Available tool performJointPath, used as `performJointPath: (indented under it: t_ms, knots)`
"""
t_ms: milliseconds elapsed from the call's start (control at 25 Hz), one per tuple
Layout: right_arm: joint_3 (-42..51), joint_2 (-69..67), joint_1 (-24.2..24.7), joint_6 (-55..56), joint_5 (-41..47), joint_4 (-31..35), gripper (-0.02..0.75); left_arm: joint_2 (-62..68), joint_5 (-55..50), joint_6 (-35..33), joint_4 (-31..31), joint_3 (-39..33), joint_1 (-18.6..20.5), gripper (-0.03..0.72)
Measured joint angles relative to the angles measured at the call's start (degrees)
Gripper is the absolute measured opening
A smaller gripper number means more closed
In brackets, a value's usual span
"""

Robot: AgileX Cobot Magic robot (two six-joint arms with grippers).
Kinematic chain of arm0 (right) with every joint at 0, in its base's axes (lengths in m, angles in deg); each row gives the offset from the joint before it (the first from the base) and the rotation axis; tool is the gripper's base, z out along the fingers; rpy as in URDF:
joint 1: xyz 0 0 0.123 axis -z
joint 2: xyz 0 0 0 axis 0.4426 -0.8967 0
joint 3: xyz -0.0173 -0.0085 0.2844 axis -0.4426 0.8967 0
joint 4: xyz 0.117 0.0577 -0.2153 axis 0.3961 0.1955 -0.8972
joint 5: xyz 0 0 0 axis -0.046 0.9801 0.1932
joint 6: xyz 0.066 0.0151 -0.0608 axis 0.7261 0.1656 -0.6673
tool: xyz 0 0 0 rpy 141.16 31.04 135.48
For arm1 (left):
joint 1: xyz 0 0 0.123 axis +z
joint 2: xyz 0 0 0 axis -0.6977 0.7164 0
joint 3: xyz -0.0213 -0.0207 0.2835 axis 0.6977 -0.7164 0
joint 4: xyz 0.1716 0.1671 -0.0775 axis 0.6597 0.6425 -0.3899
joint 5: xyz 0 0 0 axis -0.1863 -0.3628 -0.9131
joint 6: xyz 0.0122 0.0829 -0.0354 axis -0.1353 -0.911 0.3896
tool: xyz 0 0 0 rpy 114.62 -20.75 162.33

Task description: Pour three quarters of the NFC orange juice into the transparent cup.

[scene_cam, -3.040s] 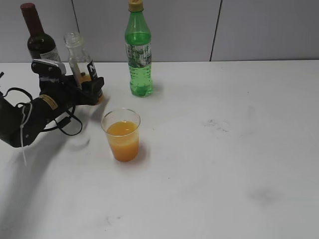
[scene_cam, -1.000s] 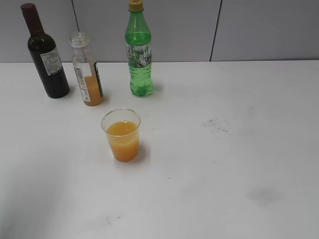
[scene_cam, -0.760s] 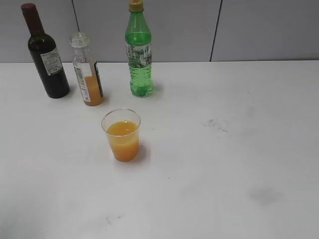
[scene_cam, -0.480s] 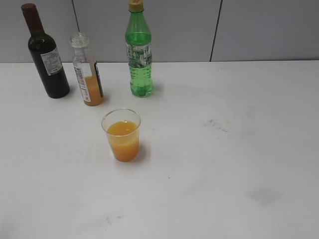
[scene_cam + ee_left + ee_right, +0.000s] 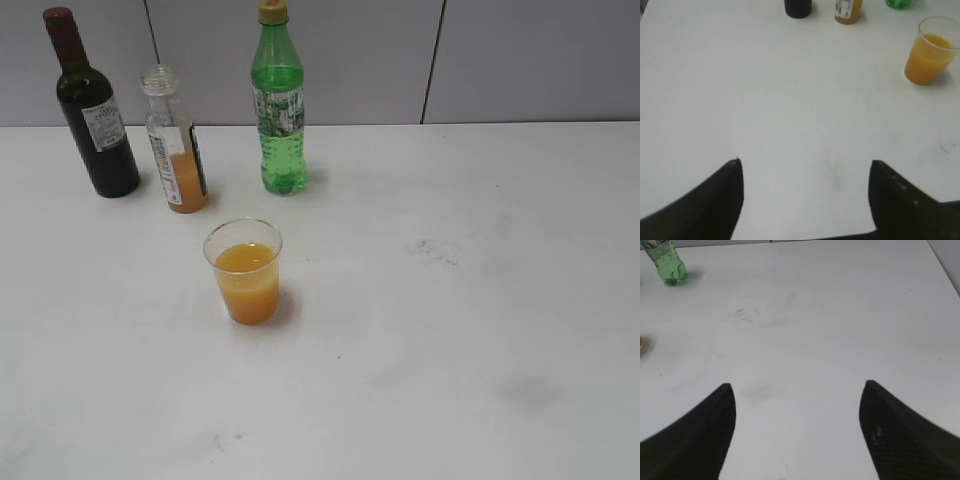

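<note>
Well ahead of the left gripper [image 5: 805, 167], at the far side of the white table [image 5: 450, 330], the NFC orange juice [image 5: 174, 140] stands free, with nothing holding it; three seconds ago the left arm was still clamped around this bottle in the exterior view, and since then the arm has left that view entirely, while the bottle, cup and other bottles sit as they did a second ago. The juice bottle is upright, its long axis vertical and its open neck pointing straight up, with only a low band of orange liquid left at the bottom. It stands between the dark wine bottle [image 5: 90, 105] and the green bottle [image 5: 278, 100]. The transparent cup [image 5: 244, 270], upright and holding orange juice, sits ahead and to the right of the left gripper, nearer to it than the bottles. Both the left gripper and the right gripper [image 5: 797, 387] are spread wide and empty, hovering over bare tabletop.
</note>
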Motion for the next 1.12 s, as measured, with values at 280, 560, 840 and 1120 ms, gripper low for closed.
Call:
performJointPath:
  t_ms: [280,560,840,1120]
  knots:
    - [0.0,0.0,0.0,0.0,0.0,0.1,0.591,-4.8,-0.1,0.0,0.1,-2.4,0.0,0.594]
    - [0.0,0.0,0.0,0.0,0.0,0.1,0.591,-4.8,2.3,0.0,1.1,-3.3,0.0,0.593]
    - [0.0,0.0,0.0,0.0,0.0,0.1,0.591,-4.8,6.6,0.0,1.1,-5.1,0.0,0.585]
    - [0.0,0.0,0.0,0.0,0.0,0.1,0.591,-4.8,6.9,0.0,1.1,-5.1,0.0,0.584]
